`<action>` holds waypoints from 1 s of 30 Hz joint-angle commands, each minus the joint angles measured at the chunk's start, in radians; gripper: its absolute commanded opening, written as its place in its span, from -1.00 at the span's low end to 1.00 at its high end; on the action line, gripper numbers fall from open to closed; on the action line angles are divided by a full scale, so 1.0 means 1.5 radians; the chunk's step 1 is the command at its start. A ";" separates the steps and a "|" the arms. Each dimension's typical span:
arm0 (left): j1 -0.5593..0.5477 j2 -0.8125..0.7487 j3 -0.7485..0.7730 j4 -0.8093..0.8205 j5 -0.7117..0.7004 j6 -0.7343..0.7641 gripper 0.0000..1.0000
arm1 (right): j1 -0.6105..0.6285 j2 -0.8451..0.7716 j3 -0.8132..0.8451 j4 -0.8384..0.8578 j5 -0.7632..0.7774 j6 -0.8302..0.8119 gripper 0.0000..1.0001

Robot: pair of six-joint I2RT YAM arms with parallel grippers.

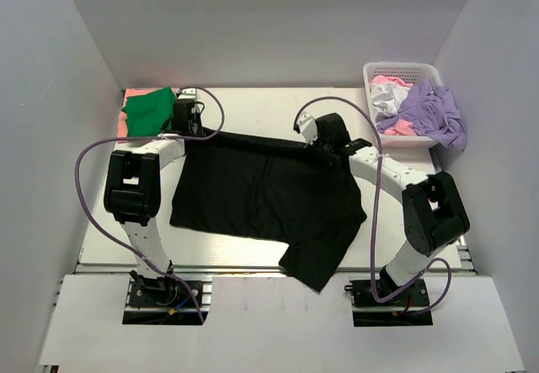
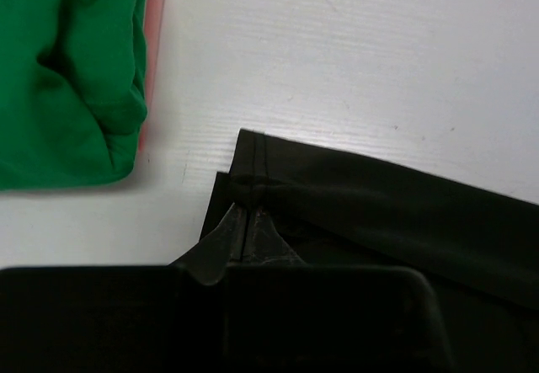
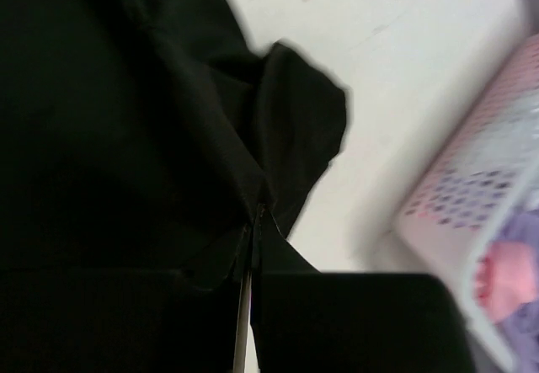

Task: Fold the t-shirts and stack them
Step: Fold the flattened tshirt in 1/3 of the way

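Note:
A black t-shirt (image 1: 261,200) lies spread across the middle of the table, one sleeve hanging over the near edge. My left gripper (image 1: 192,129) is shut on its far left corner; the left wrist view shows the fingertips (image 2: 246,215) pinched on the hem of the black cloth (image 2: 379,213). My right gripper (image 1: 330,147) is shut on the shirt's far right part; the right wrist view shows the jaws closed on black cloth (image 3: 126,120). A folded green t-shirt (image 1: 152,109) lies on a salmon-pink one (image 1: 125,123) at the far left; the green one also shows in the left wrist view (image 2: 67,70).
A white lattice basket (image 1: 402,73) at the far right holds lavender (image 1: 434,110), white (image 1: 386,97) and pink cloth. The basket also shows blurred in the right wrist view (image 3: 480,205). White enclosure walls stand on three sides.

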 commanded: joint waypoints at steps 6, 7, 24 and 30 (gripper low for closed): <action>0.003 -0.056 -0.030 -0.024 -0.032 0.010 -1.00 | 0.030 -0.023 -0.031 -0.101 -0.081 0.121 -1.00; 0.003 -0.056 -0.030 -0.031 -0.032 0.004 -1.00 | 0.030 -0.024 -0.030 -0.120 -0.091 0.135 -1.00; 0.003 -0.157 -0.051 -0.200 -0.093 -0.100 1.00 | 0.033 -0.117 -0.057 -0.120 -0.134 0.299 0.80; 0.003 -0.173 -0.002 -0.172 0.010 -0.081 1.00 | 0.006 -0.056 0.025 -0.117 0.014 0.422 0.80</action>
